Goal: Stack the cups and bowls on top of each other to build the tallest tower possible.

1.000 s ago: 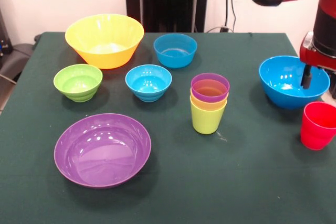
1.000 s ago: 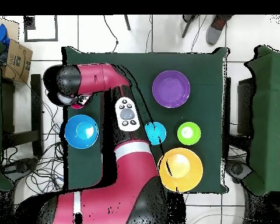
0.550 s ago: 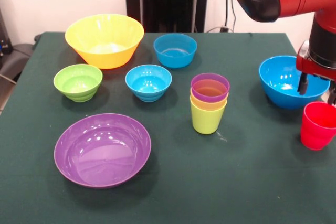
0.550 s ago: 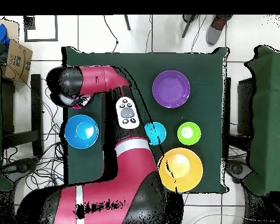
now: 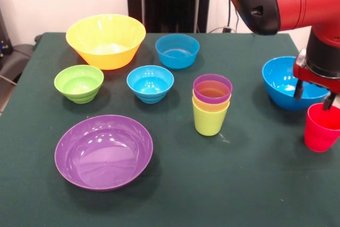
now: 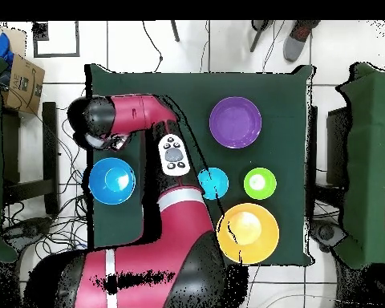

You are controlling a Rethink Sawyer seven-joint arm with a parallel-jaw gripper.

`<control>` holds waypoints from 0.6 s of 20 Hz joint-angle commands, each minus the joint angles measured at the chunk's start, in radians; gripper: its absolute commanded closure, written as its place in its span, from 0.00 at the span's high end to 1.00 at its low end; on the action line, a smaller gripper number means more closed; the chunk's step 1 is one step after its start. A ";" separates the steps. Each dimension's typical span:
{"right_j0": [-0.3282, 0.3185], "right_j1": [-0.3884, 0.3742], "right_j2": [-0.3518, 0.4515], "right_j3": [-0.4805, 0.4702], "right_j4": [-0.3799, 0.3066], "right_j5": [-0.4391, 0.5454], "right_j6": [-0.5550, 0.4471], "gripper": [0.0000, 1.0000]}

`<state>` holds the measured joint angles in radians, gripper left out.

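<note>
Front view: red and black arm came down at the right edge; gripper hung directly over the small red tapered plastic cup, its two dark fingers spread apart, one just over the near rim of the large blue glossy plastic bowl, the other at the cup's rim; fingers held nothing; whether they touched the cup could not be told; red cup stood upright on the dark green table, just in front of the large blue bowl.

Tower: lime green plastic cup lowest, yellow plastic cup nested in it, purple plastic cup on top; all upright, near the table's middle, well apart from the gripper.

Large yellow-orange plastic bowl stood at the far left; small blue plastic bowl beside it to the right; second small blue plastic bowl nearer, between the small green plastic bowl and the tower; wide shallow purple plastic bowl nearest the camera on the left; all bowls open side up and apart from one another.

Overhead view: arm covered the red cup and the tower; large blue bowl, purple bowl, green bowl and yellow-orange bowl showed clearly.
</note>
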<state>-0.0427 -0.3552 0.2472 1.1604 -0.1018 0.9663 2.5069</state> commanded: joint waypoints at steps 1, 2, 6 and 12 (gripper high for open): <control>0.013 0.050 -0.012 -0.027 -0.112 -0.040 -0.112 1.00; 0.014 0.057 -0.012 -0.036 -0.117 -0.039 -0.110 1.00; 0.013 0.079 -0.015 -0.055 -0.141 -0.046 -0.103 1.00; 0.001 0.088 -0.007 -0.058 -0.160 -0.052 -0.107 1.00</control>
<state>-0.0428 -0.2917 0.2419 1.1444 -0.1803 0.9661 2.5069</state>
